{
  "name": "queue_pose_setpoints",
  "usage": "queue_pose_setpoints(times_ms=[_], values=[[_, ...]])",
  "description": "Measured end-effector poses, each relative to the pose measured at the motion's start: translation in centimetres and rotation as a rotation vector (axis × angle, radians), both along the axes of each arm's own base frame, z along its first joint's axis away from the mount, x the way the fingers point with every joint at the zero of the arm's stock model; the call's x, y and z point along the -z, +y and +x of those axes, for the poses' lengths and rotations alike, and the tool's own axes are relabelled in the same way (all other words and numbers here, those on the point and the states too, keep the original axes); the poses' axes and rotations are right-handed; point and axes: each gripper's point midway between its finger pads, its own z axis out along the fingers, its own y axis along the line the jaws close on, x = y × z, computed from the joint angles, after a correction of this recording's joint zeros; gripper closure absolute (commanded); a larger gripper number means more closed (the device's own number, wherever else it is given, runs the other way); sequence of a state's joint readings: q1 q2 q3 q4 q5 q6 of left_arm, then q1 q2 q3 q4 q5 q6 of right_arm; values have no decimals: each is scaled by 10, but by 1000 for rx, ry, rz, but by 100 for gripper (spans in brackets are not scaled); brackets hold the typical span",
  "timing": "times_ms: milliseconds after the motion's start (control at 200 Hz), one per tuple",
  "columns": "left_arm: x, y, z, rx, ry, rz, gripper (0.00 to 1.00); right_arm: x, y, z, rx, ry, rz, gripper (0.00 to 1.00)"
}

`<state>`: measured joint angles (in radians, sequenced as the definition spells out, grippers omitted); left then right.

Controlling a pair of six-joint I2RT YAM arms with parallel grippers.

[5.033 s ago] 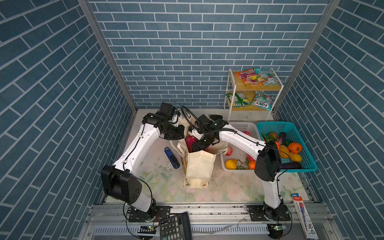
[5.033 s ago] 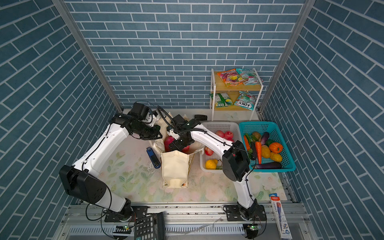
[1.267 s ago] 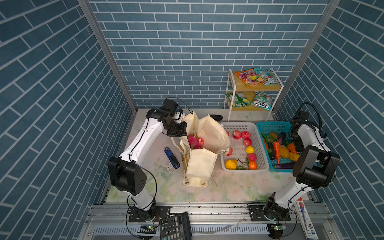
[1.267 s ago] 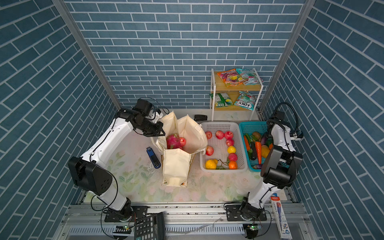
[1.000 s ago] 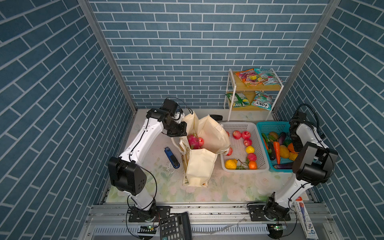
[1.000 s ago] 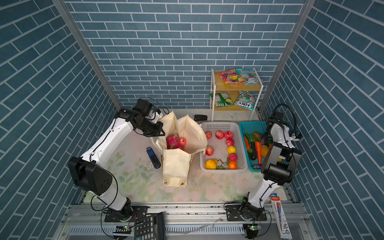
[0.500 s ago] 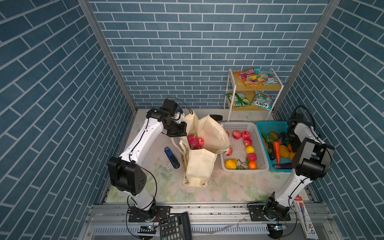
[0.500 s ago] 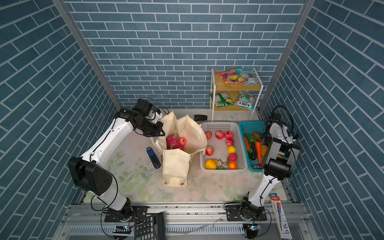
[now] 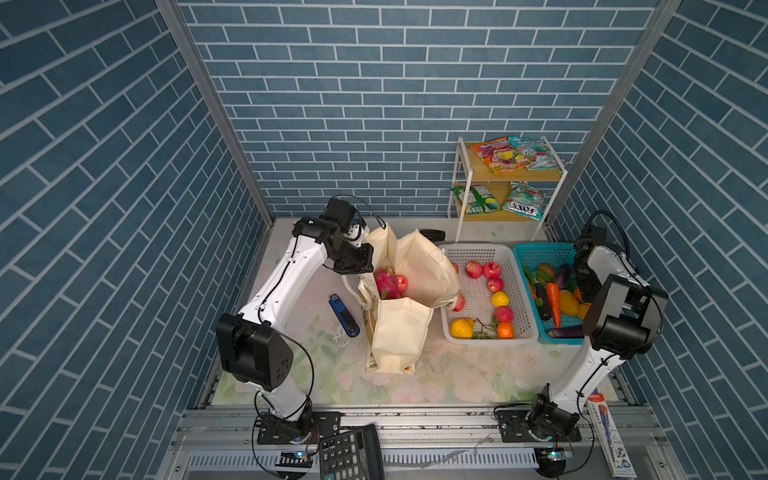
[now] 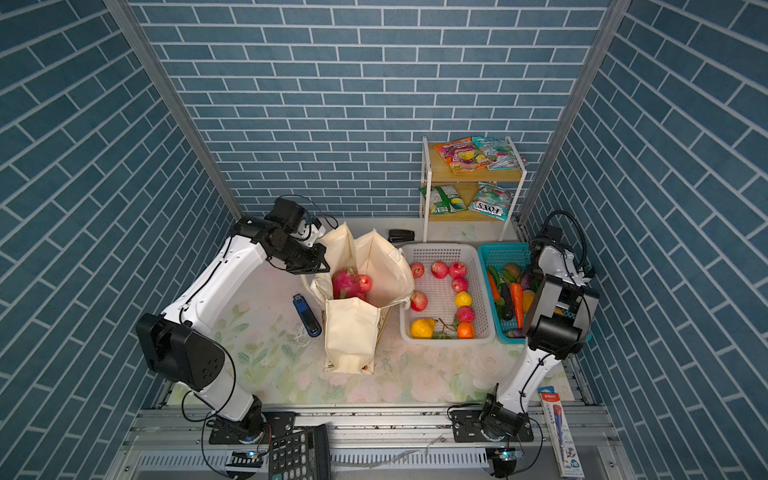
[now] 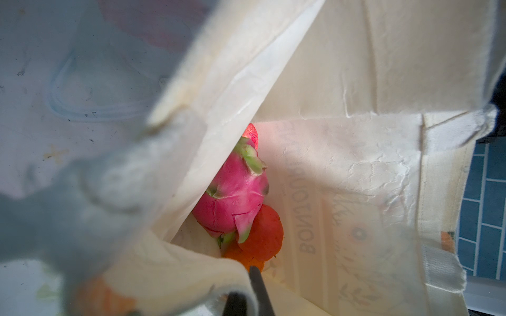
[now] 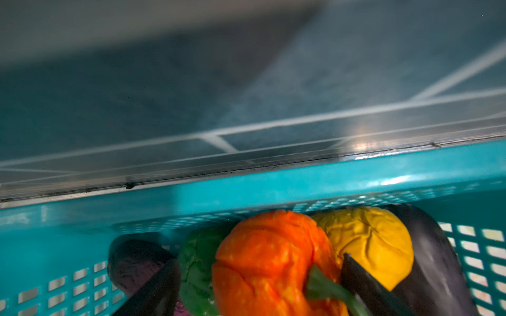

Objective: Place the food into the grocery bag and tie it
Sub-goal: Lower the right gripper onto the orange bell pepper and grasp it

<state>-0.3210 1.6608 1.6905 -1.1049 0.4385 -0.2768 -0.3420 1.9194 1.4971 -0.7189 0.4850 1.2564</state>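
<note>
Both top views are sharp and bright, lit evenly from above, with soft shadows on the desk and wide-angle stretch toward the corners. My left wrist view: near bag cloth is blurred and backlit, dragon fruit sharp. My right wrist view: dim, smeared wall, glare on the basket rim.

Lab cell: printed-brick walls, aluminium rail.
</note>
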Motion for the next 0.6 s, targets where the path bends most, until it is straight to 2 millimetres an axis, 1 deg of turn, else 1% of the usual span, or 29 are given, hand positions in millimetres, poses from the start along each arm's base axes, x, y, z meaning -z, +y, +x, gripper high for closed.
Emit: queue_pose_setpoints(times_ms=[125,295,600], values=[[0,0,0,0,0,0,95,1,0,0,0,1,2,8],[0,0,0,0,0,0,95,1,0,0,-3,1,2,17],[0,0,0,1,0,0,95,2,1,-1,-6,2,5,28]])
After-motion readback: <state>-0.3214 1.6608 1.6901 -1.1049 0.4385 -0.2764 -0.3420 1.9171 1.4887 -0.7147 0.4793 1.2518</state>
